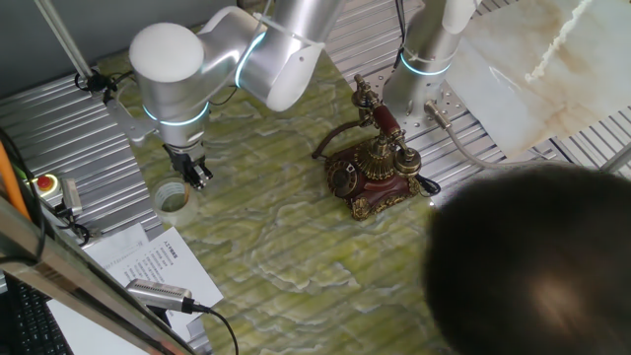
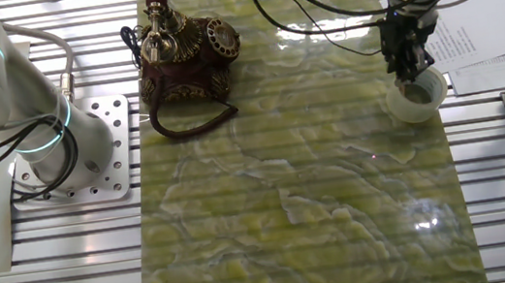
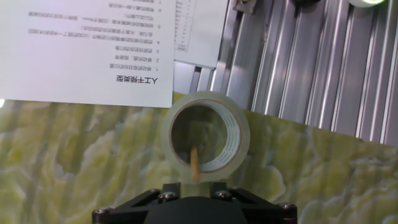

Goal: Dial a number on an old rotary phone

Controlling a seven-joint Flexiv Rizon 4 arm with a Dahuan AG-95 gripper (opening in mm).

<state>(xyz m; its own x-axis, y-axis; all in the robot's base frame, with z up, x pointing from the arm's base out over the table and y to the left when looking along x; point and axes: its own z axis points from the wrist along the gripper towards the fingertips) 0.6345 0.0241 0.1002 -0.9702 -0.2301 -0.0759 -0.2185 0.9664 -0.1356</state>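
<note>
The old rotary phone (image 1: pixel 375 170) stands at the far right of the green marbled mat, dark red-brown with brass trim; in the other fixed view it (image 2: pixel 185 57) sits at the mat's top left. Its round dial (image 1: pixel 343 177) faces the mat's middle, and the handset (image 1: pixel 381 116) rests on the tall cradle. My gripper (image 1: pixel 197 176) hangs far from the phone, right over a clear tape roll (image 3: pixel 205 137). It looks shut on a thin wooden stick (image 3: pixel 194 165) that points down into the roll's hole. In the other fixed view the gripper (image 2: pixel 409 67) is just above the roll (image 2: pixel 416 97).
A printed paper sheet (image 3: pixel 87 50) lies beside the tape roll at the mat's edge. A second arm's base (image 2: pixel 47 139) stands on the ribbed metal table behind the phone. A dark blurred shape (image 1: pixel 532 261) blocks the lower right of one fixed view.
</note>
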